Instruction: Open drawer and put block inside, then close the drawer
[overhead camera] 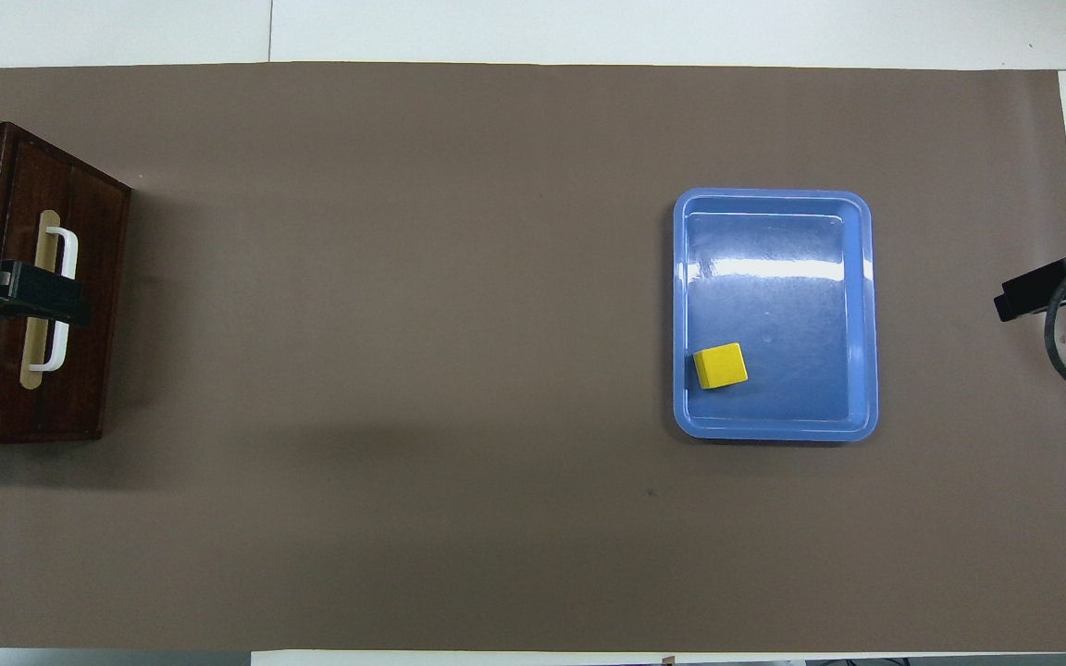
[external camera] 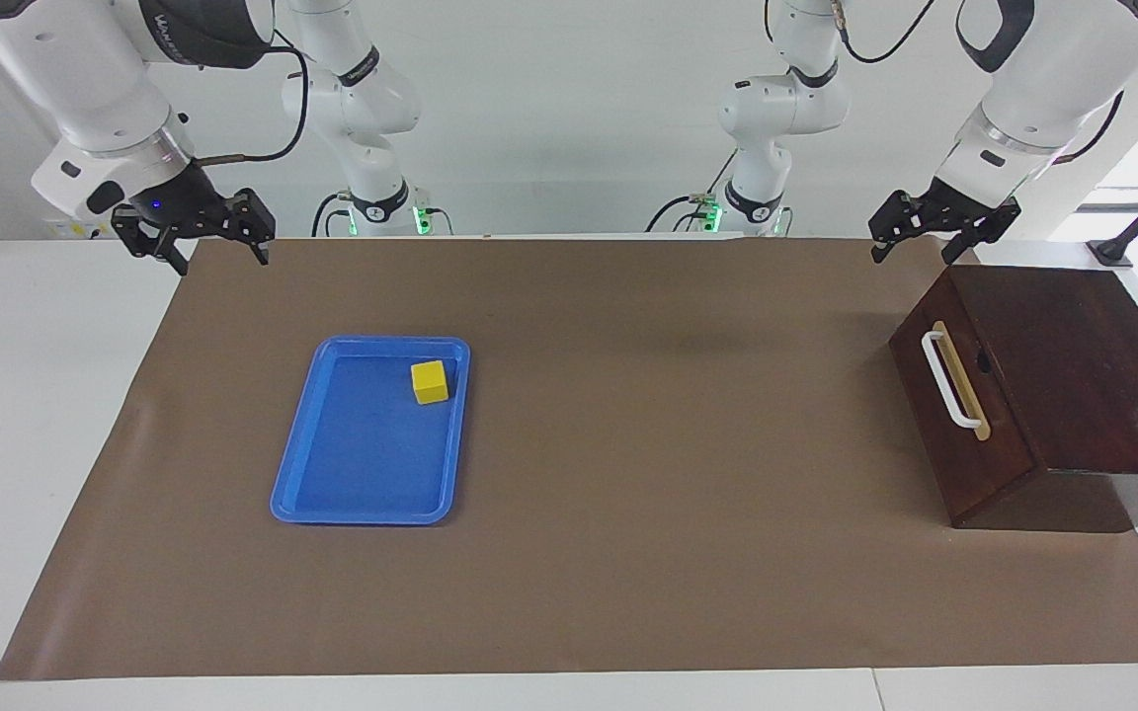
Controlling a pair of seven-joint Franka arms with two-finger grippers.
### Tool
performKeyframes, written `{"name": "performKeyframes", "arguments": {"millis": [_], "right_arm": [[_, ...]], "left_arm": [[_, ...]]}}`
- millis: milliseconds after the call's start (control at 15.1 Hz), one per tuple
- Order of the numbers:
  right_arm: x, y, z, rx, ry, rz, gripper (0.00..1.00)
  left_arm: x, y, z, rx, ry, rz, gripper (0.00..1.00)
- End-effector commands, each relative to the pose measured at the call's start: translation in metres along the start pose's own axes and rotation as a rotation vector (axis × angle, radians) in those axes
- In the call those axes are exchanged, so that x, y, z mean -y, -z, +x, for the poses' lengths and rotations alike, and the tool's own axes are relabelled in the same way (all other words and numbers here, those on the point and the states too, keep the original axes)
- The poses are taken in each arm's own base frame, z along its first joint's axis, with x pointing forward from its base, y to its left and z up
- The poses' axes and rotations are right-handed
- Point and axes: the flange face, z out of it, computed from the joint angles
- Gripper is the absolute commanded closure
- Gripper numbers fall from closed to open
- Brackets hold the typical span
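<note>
Legible text: none with certainty. One item only: pale lettering on the dark band of the right arm (external camera: 196,25), at the top of the facing view, cropped by the frame edge and too small to read. No labels, brands, numbers or signs can be made out on the drawer (external camera: 964,395), the block (external camera: 429,381), the blue tray (external camera: 371,509) or the brown table cover (external camera: 628,553).

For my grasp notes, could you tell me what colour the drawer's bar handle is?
White, on a tan strip; the handle shows best in the facing view.
</note>
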Motion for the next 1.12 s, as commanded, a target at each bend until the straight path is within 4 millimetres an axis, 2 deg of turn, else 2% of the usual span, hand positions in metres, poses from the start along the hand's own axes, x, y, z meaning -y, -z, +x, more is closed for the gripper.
{"name": "performKeyframes", "arguments": {"millis": [0, 727, 1057], "right_arm": [[-0.003, 0.003, -0.002, 0.006, -0.010, -0.019, 0.00], [-0.003, 0.002, -0.003, 0.015, -0.008, -0.011, 0.00], [-0.007, -0.007, -0.010, 0.033, -0.160, 0.032, 0.00]], "left_arm": [[0.000, 0.002, -0.006, 0.007, 0.009, -0.012, 0.00], [0.000, 0.002, -0.006, 0.007, 0.008, -0.012, 0.00], [0.001, 0.001, -0.005, 0.009, 0.010, -0.012, 0.00]]}}
